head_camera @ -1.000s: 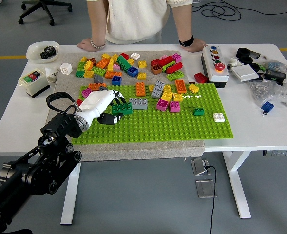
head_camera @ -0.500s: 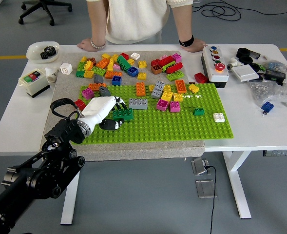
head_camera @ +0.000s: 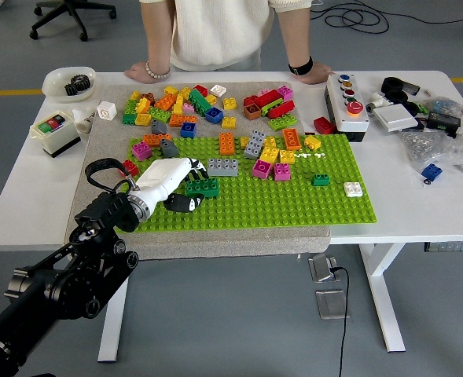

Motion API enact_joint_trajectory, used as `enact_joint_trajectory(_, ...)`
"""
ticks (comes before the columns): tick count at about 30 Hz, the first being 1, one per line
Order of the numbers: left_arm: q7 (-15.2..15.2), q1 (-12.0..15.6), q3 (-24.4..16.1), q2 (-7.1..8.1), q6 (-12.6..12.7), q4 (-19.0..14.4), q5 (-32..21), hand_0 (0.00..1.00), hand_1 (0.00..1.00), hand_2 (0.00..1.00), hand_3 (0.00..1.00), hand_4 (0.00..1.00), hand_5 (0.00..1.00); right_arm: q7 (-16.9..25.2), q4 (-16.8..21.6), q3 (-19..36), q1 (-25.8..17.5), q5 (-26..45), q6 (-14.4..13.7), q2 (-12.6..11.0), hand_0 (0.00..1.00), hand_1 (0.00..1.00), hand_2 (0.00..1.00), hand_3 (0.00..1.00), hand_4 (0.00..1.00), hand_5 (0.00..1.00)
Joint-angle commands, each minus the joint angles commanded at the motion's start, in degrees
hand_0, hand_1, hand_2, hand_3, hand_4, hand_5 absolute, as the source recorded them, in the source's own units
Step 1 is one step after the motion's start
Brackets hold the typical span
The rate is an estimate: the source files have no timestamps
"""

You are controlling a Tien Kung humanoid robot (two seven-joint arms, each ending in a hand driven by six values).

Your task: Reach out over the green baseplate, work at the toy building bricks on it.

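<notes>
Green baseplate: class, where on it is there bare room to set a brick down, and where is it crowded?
On the green baseplate, the near strip is bare, from the left hand to the white brick. The far edge is crowded, around the grey brick.

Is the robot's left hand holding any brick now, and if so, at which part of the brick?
The left hand grips the dark green brick at its left end, fingers curled around it. The exact contact is hard to see.

My left hand (head_camera: 170, 179): smooth glossy white plastic shell, black matt fingers. Green baseplate (head_camera: 294, 200): studded plastic, slight sheen. Bricks (head_camera: 202, 187): glossy plastic. Mat (head_camera: 105, 149) underneath: rough grey cloth. Table (head_camera: 420, 204): smooth matt white.
</notes>
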Motion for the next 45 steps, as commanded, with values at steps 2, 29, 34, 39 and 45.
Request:
enact_joint_trajectory(2, 0.06, -0.2, -0.01, -0.09, 0.52, 0.35, 0.1, 0.635, 0.598, 0.552, 0.552, 0.603, 0.002, 0.0, 0.0, 0.0, 0.01, 0.04, -0.01, -0.01, 0.741, 0.645, 0.685, 0.642, 0.816, 0.509)
enact_joint_trajectory(29, -1.07, -1.26, 0.88, -0.69, 3.07, 3.36, 0.51, 0.693, 0.646, 0.577, 0.578, 0.827, 0.13, 0.0, 0.0, -0.36, 0.1, 0.62, 0.05, 0.07, 0.74, 0.645, 0.685, 0.639, 0.816, 0.509)
enact_joint_trajectory(34, -1.19, -1.36, 0.96, -0.69, 3.35, 3.76, 0.27, 0.698, 0.657, 0.589, 0.606, 0.918, 0.199, 0.0, 0.0, -0.39, 0.1, 0.71, 0.06, 0.06, 0.74, 0.645, 0.684, 0.637, 0.816, 0.51)
enact_joint_trajectory(39, -1.2, -1.48, 1.0, -0.69, 3.65, 3.99, 0.02, 0.7, 0.658, 0.599, 0.628, 0.981, 0.254, -0.01, 0.0, -0.47, 0.09, 0.82, 0.1, 0.08, 0.741, 0.645, 0.684, 0.636, 0.816, 0.509)
enact_joint_trajectory(45, -1.11, -1.8, 0.92, -0.69, 3.9, 4.09, -0.43, 0.702, 0.658, 0.596, 0.62, 0.958, 0.222, -0.02, 0.0, -0.56, 0.06, 0.9, 0.18, 0.09, 0.741, 0.645, 0.684, 0.637, 0.816, 0.512)
